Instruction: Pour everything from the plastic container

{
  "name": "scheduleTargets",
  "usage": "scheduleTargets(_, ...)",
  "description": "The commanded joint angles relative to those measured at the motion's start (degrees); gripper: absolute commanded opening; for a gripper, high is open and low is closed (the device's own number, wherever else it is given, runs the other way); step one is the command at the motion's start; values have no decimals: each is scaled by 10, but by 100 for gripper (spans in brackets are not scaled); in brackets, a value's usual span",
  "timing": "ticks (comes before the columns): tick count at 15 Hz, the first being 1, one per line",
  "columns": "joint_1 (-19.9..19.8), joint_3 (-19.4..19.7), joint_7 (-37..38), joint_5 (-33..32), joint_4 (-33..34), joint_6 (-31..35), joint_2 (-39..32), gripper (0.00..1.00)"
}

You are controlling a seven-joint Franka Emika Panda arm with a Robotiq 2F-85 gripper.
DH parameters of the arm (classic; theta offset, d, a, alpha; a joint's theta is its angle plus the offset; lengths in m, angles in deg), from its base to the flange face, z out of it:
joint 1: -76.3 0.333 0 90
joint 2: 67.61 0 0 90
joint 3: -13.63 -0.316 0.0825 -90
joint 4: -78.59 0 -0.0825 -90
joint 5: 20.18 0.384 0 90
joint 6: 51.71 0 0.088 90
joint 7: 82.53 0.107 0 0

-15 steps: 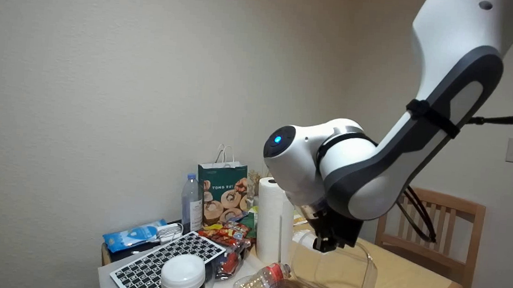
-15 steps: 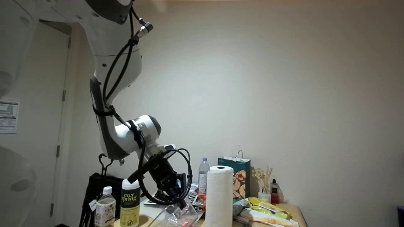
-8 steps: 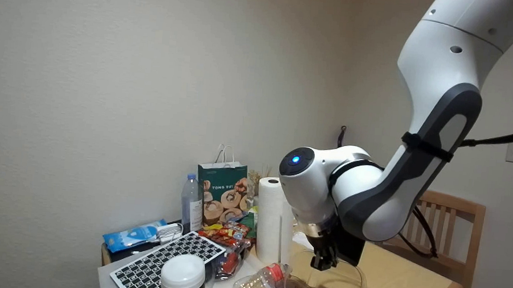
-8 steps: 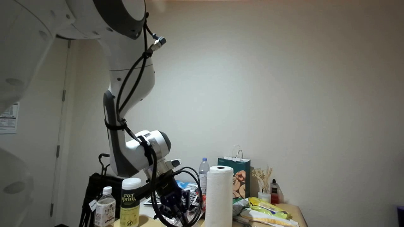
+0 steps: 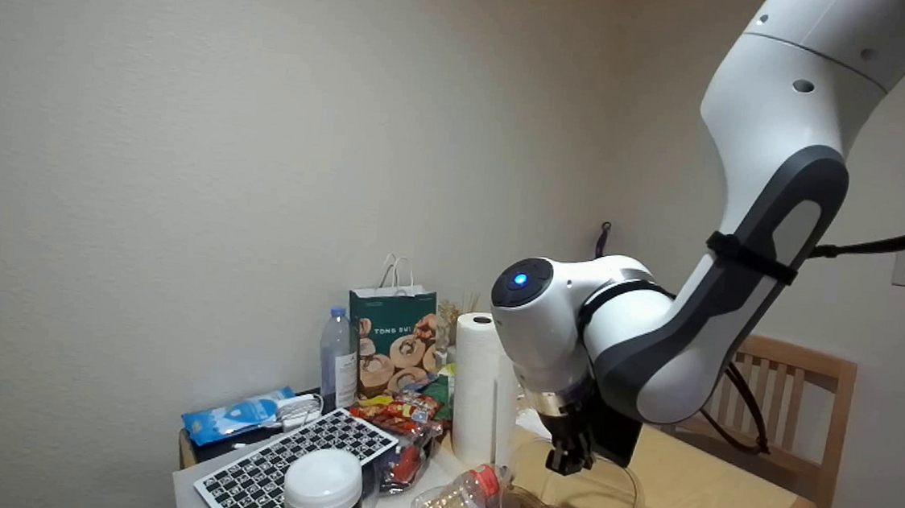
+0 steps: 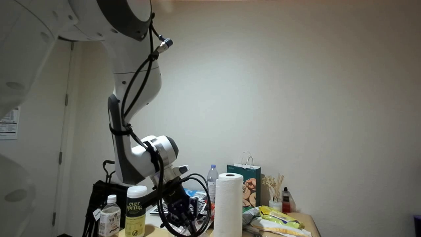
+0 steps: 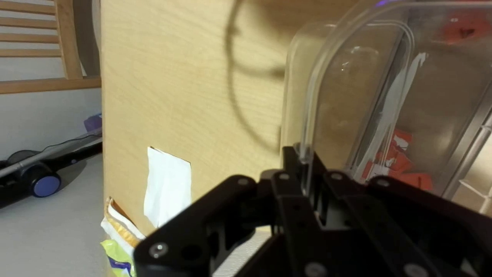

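While slanting down over the tabletop (image 5: pixel 717 481), in from its edge by the chair (image 5: pixel 800 353), bends at the wrist (image 5: pixel 536 337), pinching a clear plastic container (image 5: pixel 586 503) by its rim in the jaws.

Clear plastic container (image 5: pixel 593 501) in hand (image 7: pixel 303 161)

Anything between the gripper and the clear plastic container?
Nothing visible. In the wrist view the gripper is shut directly on the clear plastic container at its rim. The paper-towel roll stands off to the side, not between them.
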Motion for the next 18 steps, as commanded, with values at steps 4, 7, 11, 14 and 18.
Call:
scheduleTargets(4, -14, 22, -6, 24, -26, -13, 36, 2)
scheduleTargets(7, -20, 32, 2, 33, -32, -16, 51, 2)
scheduleTargets(11, -23, 42, 21, 23, -34, -21, 77, 2)
scheduleTargets(14, -31, 47, 19, 34, -37, -34, 85, 2)
scheduleTargets(18, -56, 54, -4, 61, -65, 12, 59, 2)
